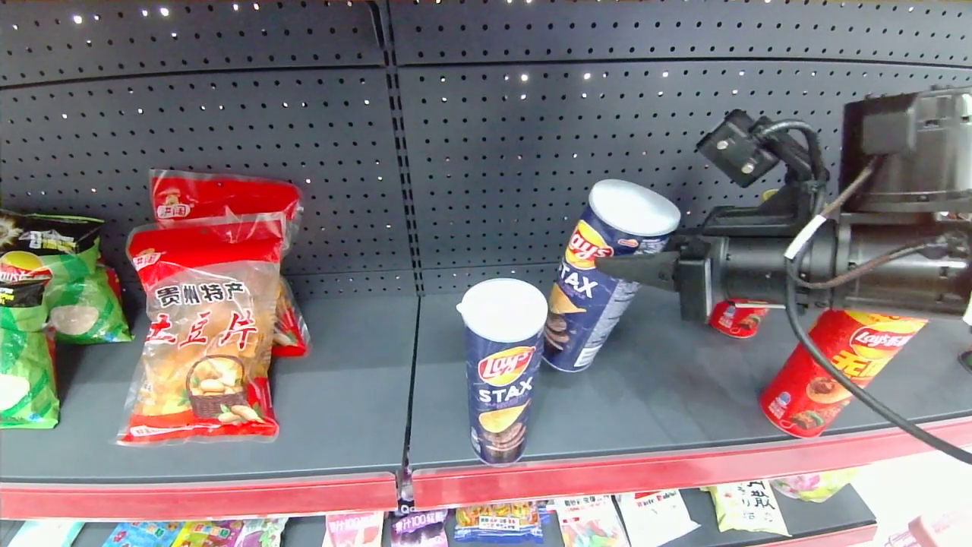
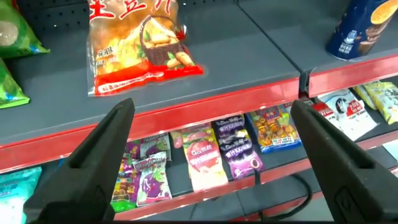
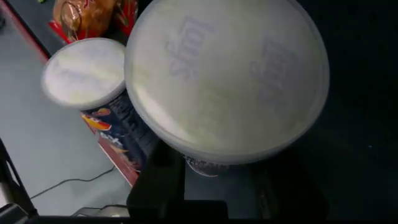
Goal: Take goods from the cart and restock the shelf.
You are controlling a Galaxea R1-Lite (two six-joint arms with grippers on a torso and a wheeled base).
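Two blue cans (image 1: 503, 368) (image 1: 607, 273), two red cans (image 1: 835, 372) (image 1: 736, 317), two red bags (image 1: 201, 342) (image 1: 224, 197), two green bags (image 1: 53, 281) (image 1: 23, 380)

Head view: bright, even light from above and in front. Pinpoints of light shine through the holes of the dark perforated metal back panel (image 1: 486, 152) near its top. Glare streaks the red-and-clear plastic crisp bags (image 1: 201, 304). The red shelf-edge strip (image 1: 607, 475) bows, showing distortion toward the edges. Right wrist view: the white plastic lid (image 3: 227, 81) of the tilted dark-blue crisp can (image 1: 588, 304) is brightly lit, with deep shadow beneath it.
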